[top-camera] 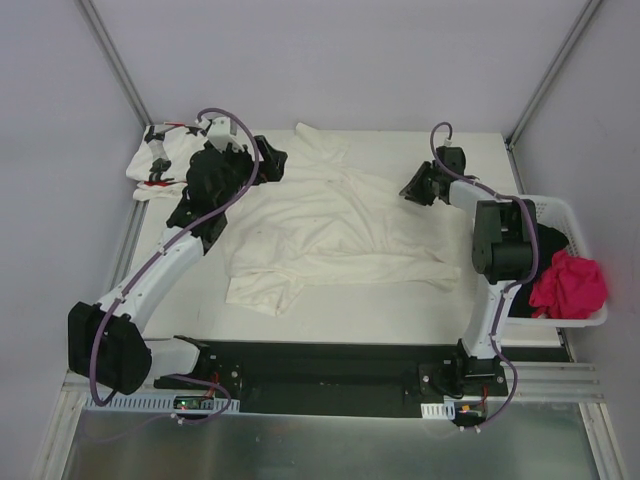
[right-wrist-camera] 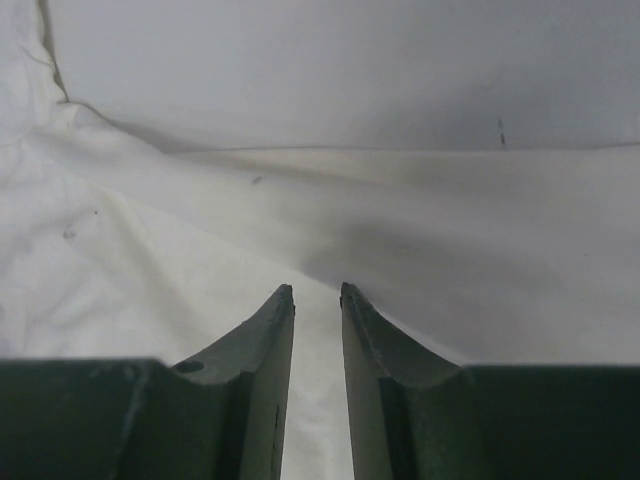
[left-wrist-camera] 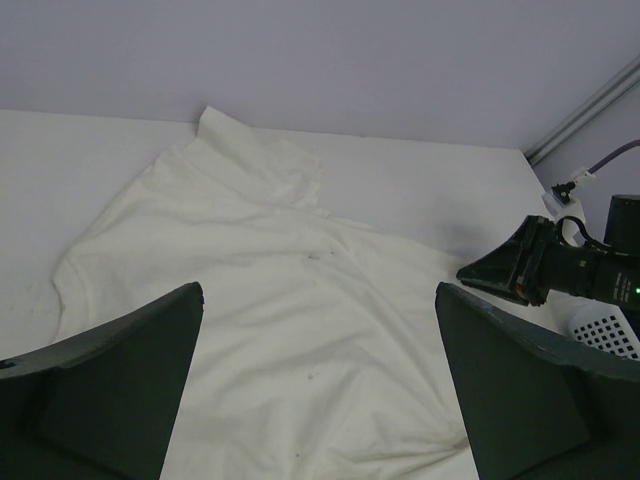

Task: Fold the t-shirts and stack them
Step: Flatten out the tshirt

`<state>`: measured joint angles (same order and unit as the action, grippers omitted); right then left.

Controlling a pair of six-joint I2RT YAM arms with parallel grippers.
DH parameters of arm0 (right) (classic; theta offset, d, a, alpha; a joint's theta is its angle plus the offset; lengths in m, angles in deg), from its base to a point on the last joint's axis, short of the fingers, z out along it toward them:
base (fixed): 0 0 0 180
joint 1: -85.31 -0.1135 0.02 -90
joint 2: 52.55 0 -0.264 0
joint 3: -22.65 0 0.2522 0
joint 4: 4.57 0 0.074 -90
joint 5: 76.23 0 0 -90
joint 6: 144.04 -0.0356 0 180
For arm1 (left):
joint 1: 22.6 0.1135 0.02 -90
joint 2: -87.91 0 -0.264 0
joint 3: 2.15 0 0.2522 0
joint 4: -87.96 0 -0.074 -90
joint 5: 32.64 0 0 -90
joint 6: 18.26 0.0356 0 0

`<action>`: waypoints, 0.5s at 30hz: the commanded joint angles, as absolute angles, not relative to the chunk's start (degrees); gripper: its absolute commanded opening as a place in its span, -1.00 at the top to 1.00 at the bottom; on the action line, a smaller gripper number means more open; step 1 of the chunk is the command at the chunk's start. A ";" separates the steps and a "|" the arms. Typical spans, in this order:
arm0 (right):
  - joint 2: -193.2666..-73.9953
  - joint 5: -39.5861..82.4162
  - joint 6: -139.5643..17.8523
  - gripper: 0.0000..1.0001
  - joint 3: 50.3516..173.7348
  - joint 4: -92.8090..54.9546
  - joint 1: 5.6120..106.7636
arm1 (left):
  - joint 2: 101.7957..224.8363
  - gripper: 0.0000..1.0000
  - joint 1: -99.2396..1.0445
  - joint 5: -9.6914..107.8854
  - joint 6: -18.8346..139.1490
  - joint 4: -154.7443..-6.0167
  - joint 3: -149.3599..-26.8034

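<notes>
Cream shirt (top-camera: 330, 225) lies spread mid-frame; left gripper (left-wrist-camera: 318, 300) gapes wide at its left edge, right gripper (right-wrist-camera: 316, 292) narrowed at its right edge (grip unclear); star shirt (top-camera: 160, 158) upper left.

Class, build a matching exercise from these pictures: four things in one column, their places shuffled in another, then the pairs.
1. large plain cream-white t-shirt
2. white t-shirt with black star print
3. white perforated plastic basket
4. bright pink cloth

A. inside the basket
B. the table's far left corner
C. spread across the table's middle
D. at the table's right edge

Pairs: 1-C, 2-B, 3-D, 4-A
</notes>
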<state>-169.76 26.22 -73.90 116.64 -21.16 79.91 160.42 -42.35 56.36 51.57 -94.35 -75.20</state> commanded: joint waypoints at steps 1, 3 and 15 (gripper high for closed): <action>-171.11 28.89 -76.54 0.45 118.50 -22.11 81.88 | 157.52 -0.98 -41.58 56.74 49.24 -97.09 -74.10; -170.68 29.59 -77.15 0.45 117.45 -21.76 82.41 | 156.91 -0.98 -41.58 56.92 48.89 -97.44 -73.83; -172.78 27.84 -78.21 0.47 118.93 -22.29 82.68 | 159.01 -0.98 -41.58 58.77 48.62 -99.19 -74.62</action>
